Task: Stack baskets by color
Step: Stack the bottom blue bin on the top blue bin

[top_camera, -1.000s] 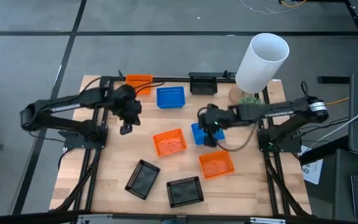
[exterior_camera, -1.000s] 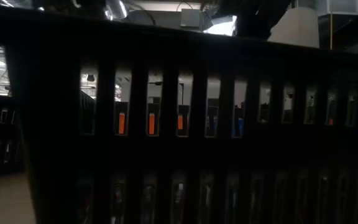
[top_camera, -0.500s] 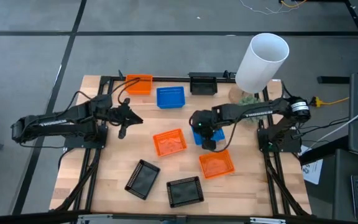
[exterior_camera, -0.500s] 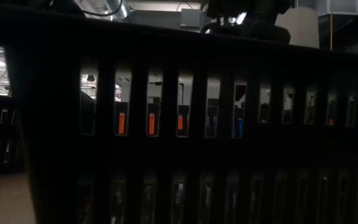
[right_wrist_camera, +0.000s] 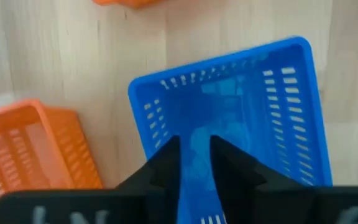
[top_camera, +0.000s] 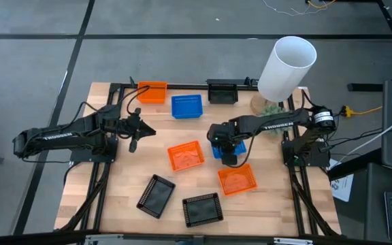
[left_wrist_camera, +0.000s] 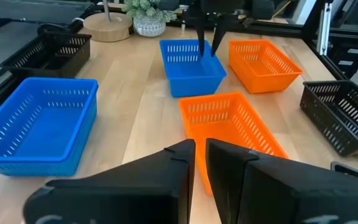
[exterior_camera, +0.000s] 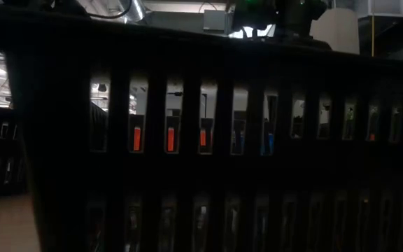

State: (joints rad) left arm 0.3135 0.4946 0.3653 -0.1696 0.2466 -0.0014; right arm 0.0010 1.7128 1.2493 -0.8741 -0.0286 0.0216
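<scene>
The left gripper has stayed about where it was, while the right gripper has reached left over the middle blue basket, fingers parting.

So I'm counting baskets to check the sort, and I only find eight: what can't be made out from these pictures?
- Low view: a black basket wall fills the picture, leaving only slivers of orange and blue through its slots.
- High view: the right gripper covers much of the middle blue basket; whether a second one is nested inside cannot be told.
- Right wrist view: the fingers hide that basket's near end.
</scene>
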